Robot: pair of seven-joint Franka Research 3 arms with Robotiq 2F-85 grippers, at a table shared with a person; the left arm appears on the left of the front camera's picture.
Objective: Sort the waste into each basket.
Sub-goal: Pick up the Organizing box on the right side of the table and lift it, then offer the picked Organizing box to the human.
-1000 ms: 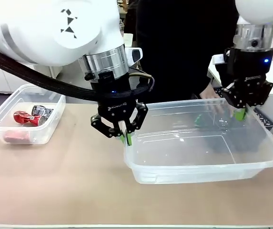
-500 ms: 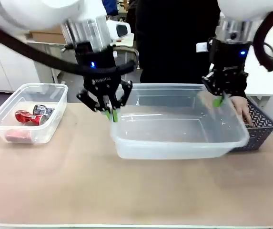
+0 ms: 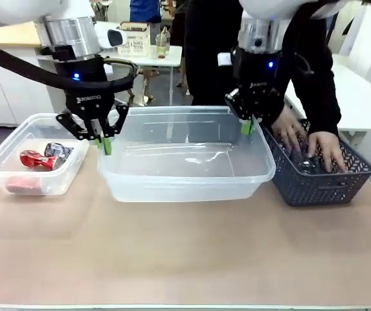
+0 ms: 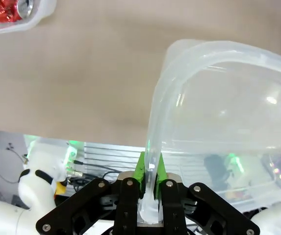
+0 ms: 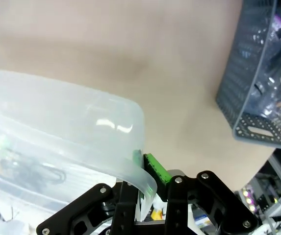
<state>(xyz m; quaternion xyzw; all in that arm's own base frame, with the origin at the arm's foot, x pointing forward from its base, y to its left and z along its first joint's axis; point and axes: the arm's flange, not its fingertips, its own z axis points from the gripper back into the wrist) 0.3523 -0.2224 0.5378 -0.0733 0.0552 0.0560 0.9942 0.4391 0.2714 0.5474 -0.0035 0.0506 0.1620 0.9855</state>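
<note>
Left claw (image 3: 103,138) and right claw (image 3: 247,123) clamped on opposite rims of large clear tub (image 3: 185,188), seemingly lifted off worktop (image 3: 185,253).

arms white, silver collars | left pincer (image 3: 101,139) black, green pads | person (image 3: 302,58) black sleeves

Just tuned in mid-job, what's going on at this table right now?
Both arms hold the big clear plastic tub by its rim: the left end effector is clamped on one end, the right end effector on the other. A smaller clear tub beside it holds crushed red and silver cans. A person's hands are reaching into the dark lattice basket.
</note>
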